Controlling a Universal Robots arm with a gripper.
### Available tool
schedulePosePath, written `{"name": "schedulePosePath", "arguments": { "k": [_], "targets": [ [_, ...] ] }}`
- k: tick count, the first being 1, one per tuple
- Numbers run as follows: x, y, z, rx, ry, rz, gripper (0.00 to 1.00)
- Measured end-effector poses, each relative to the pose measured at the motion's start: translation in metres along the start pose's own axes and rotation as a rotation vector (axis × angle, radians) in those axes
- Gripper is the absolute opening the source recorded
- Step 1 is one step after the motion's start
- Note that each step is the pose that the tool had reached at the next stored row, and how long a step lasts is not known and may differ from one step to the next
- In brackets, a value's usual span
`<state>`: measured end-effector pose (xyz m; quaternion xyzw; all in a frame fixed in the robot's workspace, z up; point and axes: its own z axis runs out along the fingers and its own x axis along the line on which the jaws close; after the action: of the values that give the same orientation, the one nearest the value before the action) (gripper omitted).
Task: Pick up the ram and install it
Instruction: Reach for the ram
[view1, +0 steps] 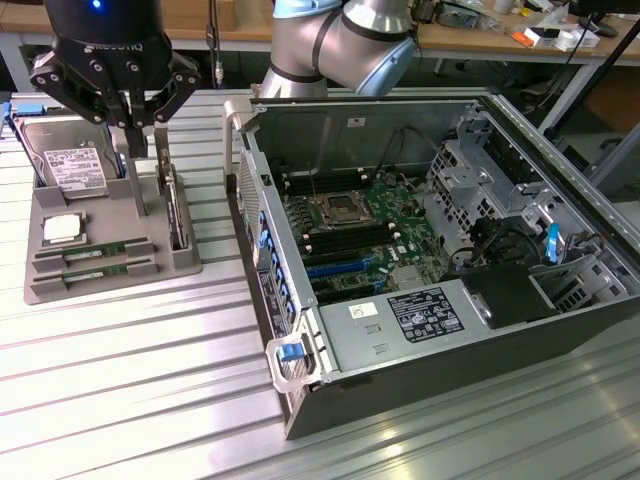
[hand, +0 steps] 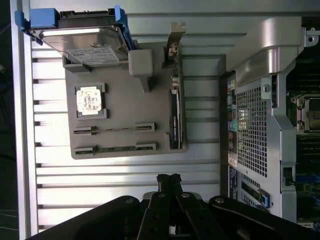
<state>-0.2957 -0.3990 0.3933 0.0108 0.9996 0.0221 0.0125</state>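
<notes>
The holder lies at the exterior view's left of the computer case. On it, the CPU sits between the hard drive and the ram.

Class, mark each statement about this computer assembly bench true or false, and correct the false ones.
1. The computer case stands open. True.
2. The hard drive stands in the grey holder. True.
3. A memory stick lies in a slot of that holder. True.
4. The jaws grip a memory stick. False: they are shut on nothing.
5. The holder sits inside the case. False: it sits on the table beside the case.
</notes>
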Motion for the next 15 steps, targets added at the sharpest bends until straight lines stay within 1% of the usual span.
{"name": "schedulePosePath", "arguments": {
  "k": [7,10,15],
  "targets": [
    [0.011,-0.0002,-0.0003,0.0,0.0001,0.0,0.11],
    [0.018,-0.0004,-0.0004,-0.0002,0.0,0.0,0.11],
    [0.024,-0.0005,-0.0006,-0.0006,0.0001,0.0,0.11]
  ]
}}
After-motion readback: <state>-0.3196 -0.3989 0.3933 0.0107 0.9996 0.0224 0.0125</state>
